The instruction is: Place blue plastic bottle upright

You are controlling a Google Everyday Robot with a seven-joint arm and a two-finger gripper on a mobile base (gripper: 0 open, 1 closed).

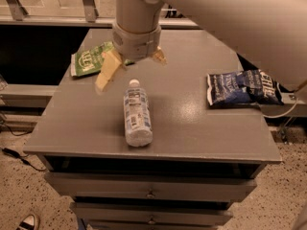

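Observation:
The blue plastic bottle [137,114] lies on its side in the middle of the grey table [192,123]. Its white cap points away from me, toward the back. My gripper [133,65] hangs above the table just behind the cap end. It is open and empty. One tan finger [107,71] is to the left of the cap, the other finger [159,56] is to the right. The pale arm reaches in from the upper right.
A green chip bag [88,60] lies at the back left, partly behind the gripper. A dark blue chip bag [242,87] lies at the right edge. Drawers [151,188] sit below the tabletop. A rail runs behind the table.

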